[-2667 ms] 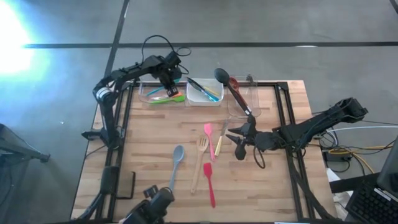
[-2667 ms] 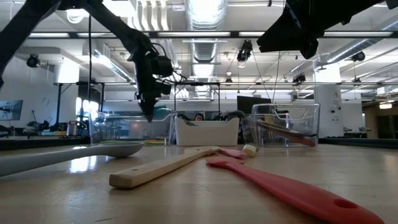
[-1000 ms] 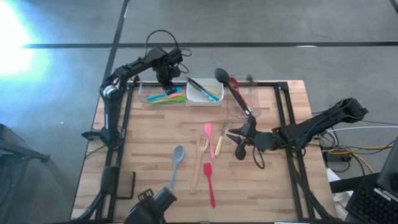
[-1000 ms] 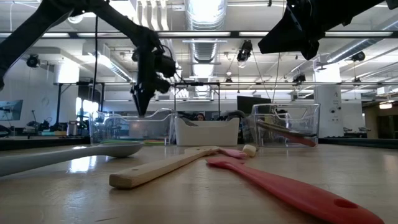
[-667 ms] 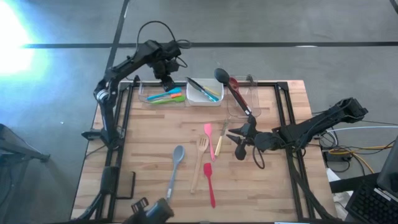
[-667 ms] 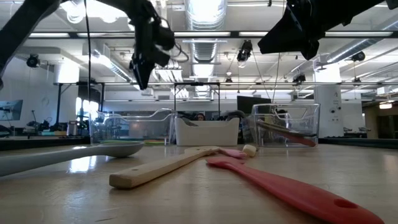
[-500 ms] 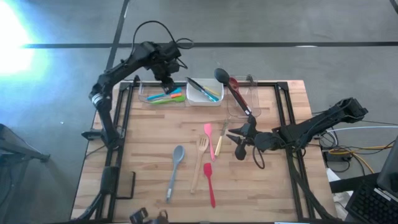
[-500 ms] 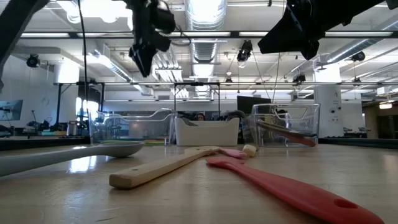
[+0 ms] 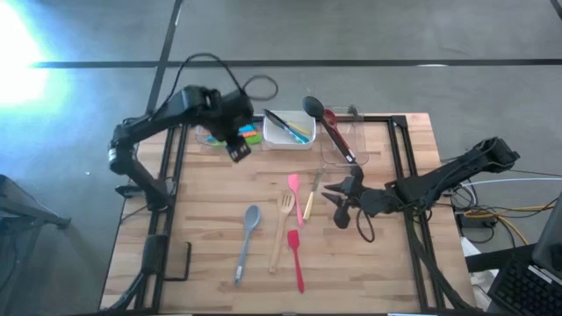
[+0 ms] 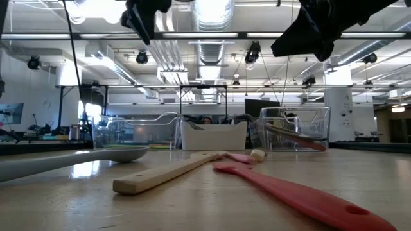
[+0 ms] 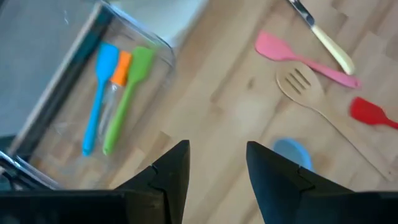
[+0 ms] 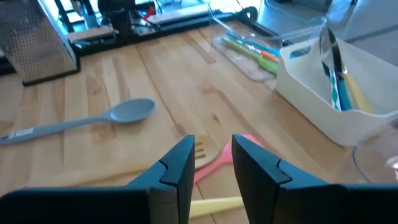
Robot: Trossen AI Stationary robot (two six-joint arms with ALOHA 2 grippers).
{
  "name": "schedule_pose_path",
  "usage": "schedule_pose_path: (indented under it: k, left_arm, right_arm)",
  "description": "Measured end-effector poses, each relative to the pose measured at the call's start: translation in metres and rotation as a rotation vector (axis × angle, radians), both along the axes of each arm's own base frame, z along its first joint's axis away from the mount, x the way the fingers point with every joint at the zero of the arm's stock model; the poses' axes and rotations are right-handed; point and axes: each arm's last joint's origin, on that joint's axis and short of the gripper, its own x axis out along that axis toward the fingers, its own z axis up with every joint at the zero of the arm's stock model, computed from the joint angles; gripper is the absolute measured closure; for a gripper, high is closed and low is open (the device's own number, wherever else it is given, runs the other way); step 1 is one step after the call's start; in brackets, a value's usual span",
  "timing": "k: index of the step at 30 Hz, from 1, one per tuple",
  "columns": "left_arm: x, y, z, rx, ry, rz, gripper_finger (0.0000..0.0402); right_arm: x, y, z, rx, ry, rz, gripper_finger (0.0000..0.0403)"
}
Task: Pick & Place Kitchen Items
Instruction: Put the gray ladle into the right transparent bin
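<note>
My left gripper (image 9: 239, 151) hangs open and empty high above the table, just in front of the left clear tub (image 9: 211, 138), which holds blue, orange and green spatulas (image 11: 118, 87). Flat on the table lie a pink spatula (image 9: 294, 184), a wooden slotted spatula (image 9: 283, 224), a yellow-handled knife (image 9: 310, 200), a grey spoon (image 9: 248, 235) and a red spatula (image 9: 295, 254). My right gripper (image 9: 335, 195) hovers well above the table at the right of these, pointing toward the table's left, open by a narrow gap (image 12: 211, 158) with nothing in it.
A white tub (image 9: 283, 139) with teal utensils stands at the far middle. Right of it a clear tub (image 9: 347, 151) holds a black ladle (image 9: 314, 109) and a red spoon. A metal box grater sits at the near left. Bare wood lies near left and near right.
My left gripper has risen from above the left clear tub and swung toward the table's near edge, empty. It has let go of the blue spatula in the tub; the orange and green ones have stayed where they were. My right gripper has kept still.
</note>
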Motion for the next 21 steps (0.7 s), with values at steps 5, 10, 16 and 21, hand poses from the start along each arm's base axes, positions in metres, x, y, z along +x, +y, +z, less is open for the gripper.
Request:
schedule_pose_path:
  k: [5, 10, 16, 21]
  left_arm:
    - [0.000, -0.040, -0.018, 0.109, 0.018, 0.045, 0.0241]
    - [0.003, -0.076, -0.054, 0.122, 0.003, 0.074, 0.0241]
    - [0.008, -0.106, -0.113, 0.014, -0.018, 0.209, 0.0241]
    - [0.008, -0.119, -0.158, -0.168, -0.015, 0.283, 0.0241]
  right_arm:
    - [-0.004, 0.002, 0.002, 0.028, 0.033, -0.012, 0.0312]
    - [-0.004, 0.001, 0.002, 0.032, 0.030, -0.015, 0.0323]
    - [-0.004, 0.002, 0.003, 0.035, 0.024, -0.015, 0.0328]
    - [-0.004, 0.002, 0.003, 0.035, 0.023, -0.016, 0.0321]
